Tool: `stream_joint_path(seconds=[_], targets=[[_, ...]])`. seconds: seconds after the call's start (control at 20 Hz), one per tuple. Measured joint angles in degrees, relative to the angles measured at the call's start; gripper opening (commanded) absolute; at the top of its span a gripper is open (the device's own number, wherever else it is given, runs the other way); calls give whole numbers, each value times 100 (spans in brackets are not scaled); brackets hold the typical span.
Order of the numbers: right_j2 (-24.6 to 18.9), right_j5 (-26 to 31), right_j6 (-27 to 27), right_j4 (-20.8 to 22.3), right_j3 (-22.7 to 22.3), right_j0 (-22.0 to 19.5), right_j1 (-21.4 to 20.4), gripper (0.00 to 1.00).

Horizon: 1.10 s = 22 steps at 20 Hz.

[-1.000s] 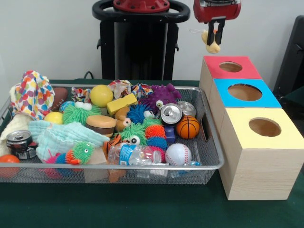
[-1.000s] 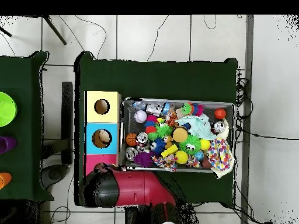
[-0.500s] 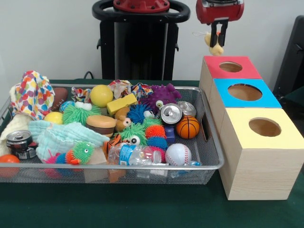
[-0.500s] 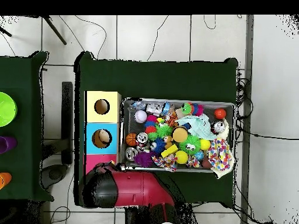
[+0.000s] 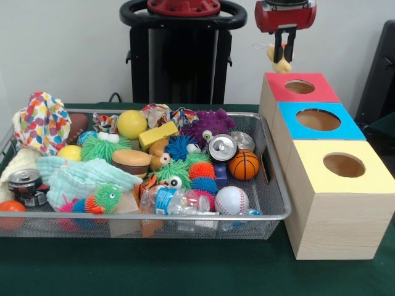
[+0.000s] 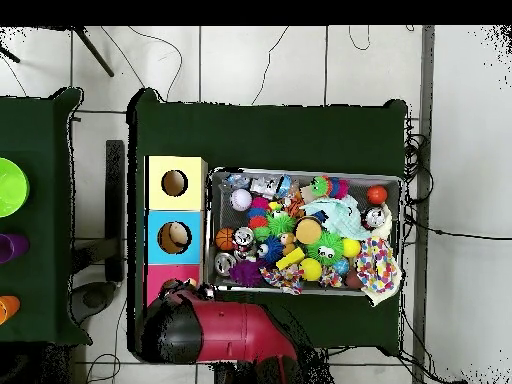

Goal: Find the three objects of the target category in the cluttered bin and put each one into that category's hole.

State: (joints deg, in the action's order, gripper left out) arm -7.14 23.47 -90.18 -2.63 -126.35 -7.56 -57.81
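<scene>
1. One green cloth covered the table (image 5: 185, 271), which stood on a pale tiled floor (image 6: 260, 60) before a light wall (image 5: 62, 49); a second green table (image 6: 30, 130) with a lime bowl (image 6: 8, 186) stood apart at the overhead view's left edge.
2. Three boxes stood in a row beside the bin (image 5: 274, 197), each with a round hole on top: the red box (image 5: 300, 87) farthest back, the blue box (image 5: 318, 119) in the middle and the yellow box (image 5: 343, 166) nearest the camera.
3. The bin was a wire-mesh tray crowded with toys, among them a basketball (image 5: 244, 165), a baseball (image 5: 231, 200), a can (image 5: 222, 148) and a purple spiky toy (image 5: 208, 127).
4. The gripper (image 5: 284, 52) hung in the air above the back left corner of the red box, clear of it, its black fingers (image 5: 290, 40) clamped on a duck (image 5: 279, 57).
5. The duck was small, soft and pale yellow with an orange patch near the fingers; it hung below them, and a thin thread stuck out to its left.
</scene>
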Motion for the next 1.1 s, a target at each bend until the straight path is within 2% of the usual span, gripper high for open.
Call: stream_joint_path(seconds=[0.4, 0.7, 1.1], targets=[[1, -227, 0, -41, -187, 15, 49, 0], [0, -429, 0, -92, -260, 77, 288, 0], [1, -454, 0, -233, -334, 174, 397, 0]])
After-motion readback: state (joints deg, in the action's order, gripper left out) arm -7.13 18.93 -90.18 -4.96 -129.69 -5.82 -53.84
